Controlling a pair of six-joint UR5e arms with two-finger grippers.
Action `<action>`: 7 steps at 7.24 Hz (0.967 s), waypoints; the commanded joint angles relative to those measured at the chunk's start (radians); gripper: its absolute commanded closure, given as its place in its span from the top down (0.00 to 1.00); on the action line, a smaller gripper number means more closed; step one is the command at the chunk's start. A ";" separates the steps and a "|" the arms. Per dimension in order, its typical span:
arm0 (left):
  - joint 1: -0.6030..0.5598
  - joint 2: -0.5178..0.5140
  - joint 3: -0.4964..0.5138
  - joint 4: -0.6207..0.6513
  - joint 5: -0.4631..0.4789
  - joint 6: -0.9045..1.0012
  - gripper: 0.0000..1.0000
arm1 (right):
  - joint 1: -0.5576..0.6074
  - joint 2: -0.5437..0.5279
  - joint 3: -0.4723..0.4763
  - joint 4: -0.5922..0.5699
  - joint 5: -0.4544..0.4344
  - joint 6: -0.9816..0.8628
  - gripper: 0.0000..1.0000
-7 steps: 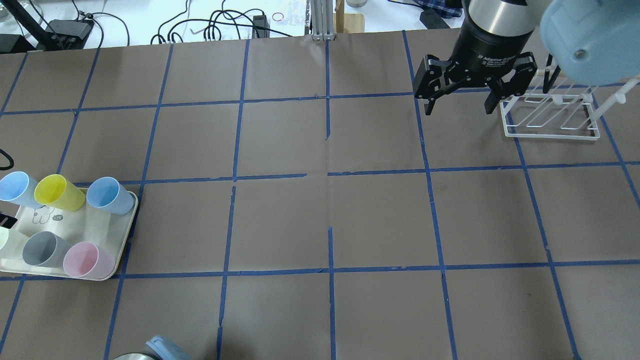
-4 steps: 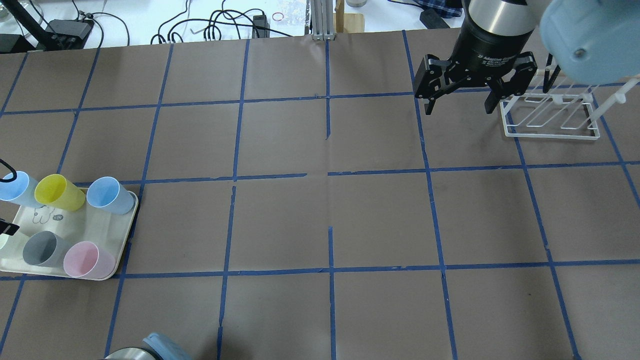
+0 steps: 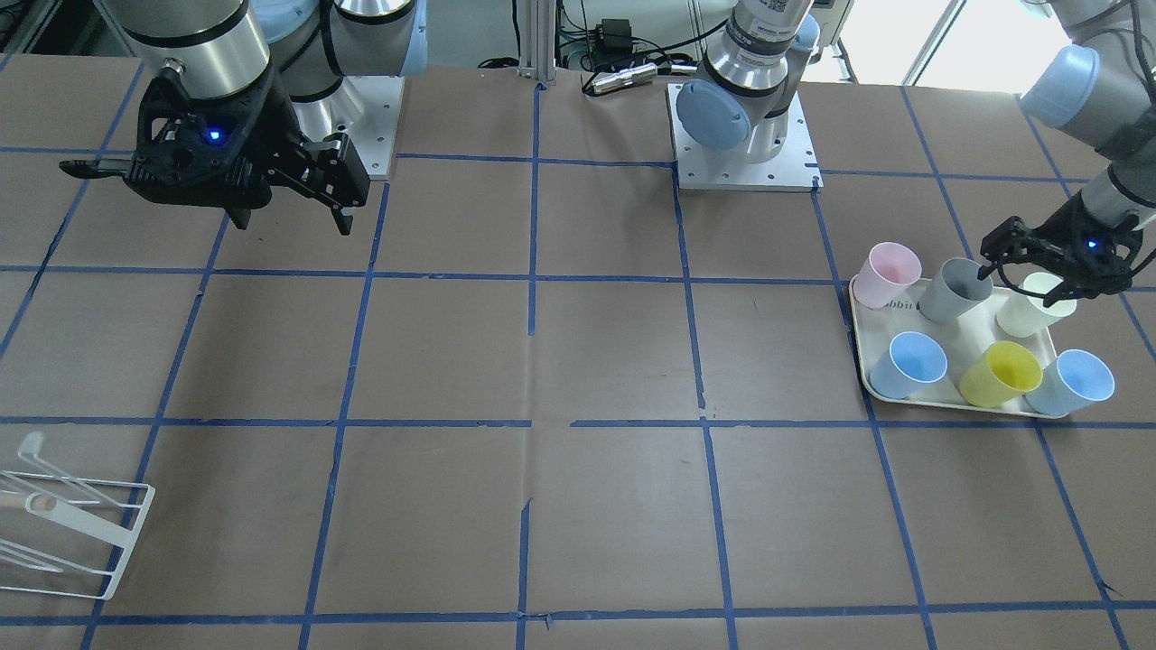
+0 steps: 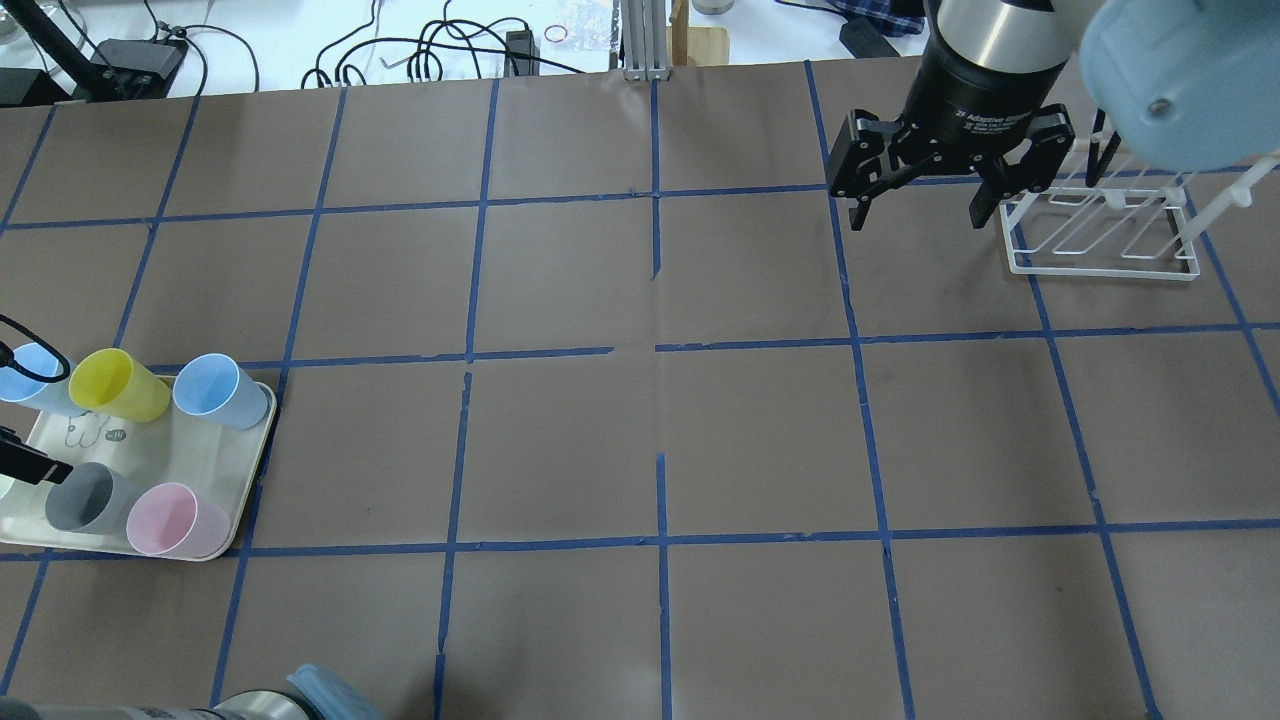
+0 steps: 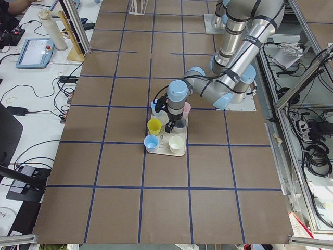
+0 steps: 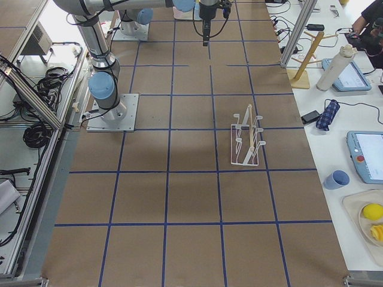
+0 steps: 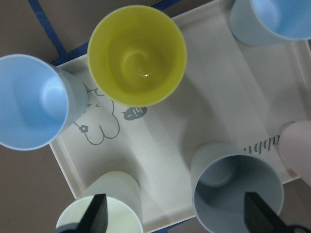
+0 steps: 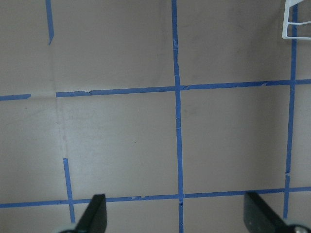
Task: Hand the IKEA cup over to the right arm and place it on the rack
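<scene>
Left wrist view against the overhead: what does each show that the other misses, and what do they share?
Only the wrist view: the left gripper open with both fingertips showing, and the cream cup, a mere sliver at the overhead's edge. Only the overhead: the right gripper, open, and the rack. Both: the tray, grey cup, yellow cup, pink cup and blue cups.

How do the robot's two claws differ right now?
The left claw hangs low over the tray, by the grey cup; the right claw hangs higher, over the table. Both are open and empty.
</scene>
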 commanded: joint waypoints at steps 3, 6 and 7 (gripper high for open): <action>0.000 -0.021 -0.040 0.043 0.007 -0.007 0.85 | 0.000 0.000 -0.001 0.000 0.000 0.000 1.00; 0.002 -0.055 -0.041 0.043 0.010 -0.003 0.57 | 0.000 -0.002 0.001 0.000 0.000 0.000 1.00; 0.002 -0.056 -0.043 0.043 0.011 -0.004 0.49 | 0.000 0.000 0.001 0.000 0.000 0.000 1.00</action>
